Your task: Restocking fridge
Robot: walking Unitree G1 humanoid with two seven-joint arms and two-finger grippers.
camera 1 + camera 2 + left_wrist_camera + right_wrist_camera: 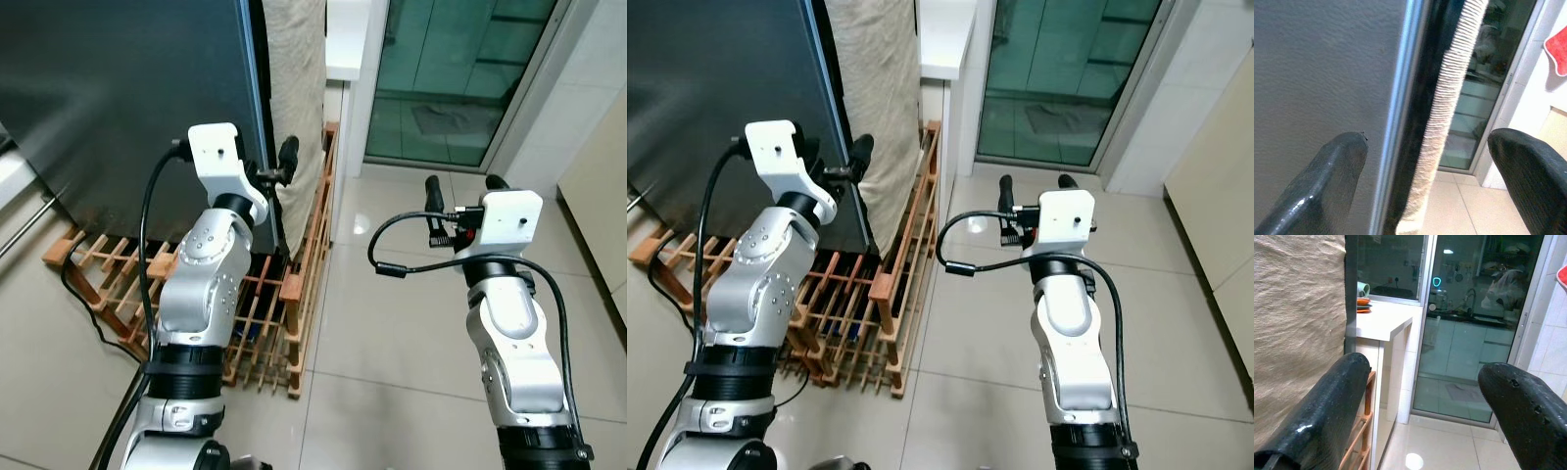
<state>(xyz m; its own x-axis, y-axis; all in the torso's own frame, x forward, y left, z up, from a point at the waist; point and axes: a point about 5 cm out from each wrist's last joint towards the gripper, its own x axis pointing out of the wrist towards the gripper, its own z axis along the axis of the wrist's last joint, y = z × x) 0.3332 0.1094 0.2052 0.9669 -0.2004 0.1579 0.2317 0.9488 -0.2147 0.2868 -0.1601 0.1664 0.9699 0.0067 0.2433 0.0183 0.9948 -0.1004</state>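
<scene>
Fridge (pixel 118 88) stands closed, ahead-left; its vertical door edge (pixel 1400 117) lies between the left pincer (pixel 277 162) fingers, spread wide, empty. Right pincer (pixel 460 186), open and empty, sits farther off.

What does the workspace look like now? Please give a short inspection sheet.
Surface: pale tiled floor.
Job's things: dark fridge, door shut; no groceries seen.
Clutter: wooden rack under and beside the fridge; beige cloth hanging next to it.
Grippers: left gripper open, at the fridge door edge; right gripper open, empty, over the floor.
Cables: black cable looping from the right wrist; another along the left arm.
Surroundings: glass door, white counter.
</scene>
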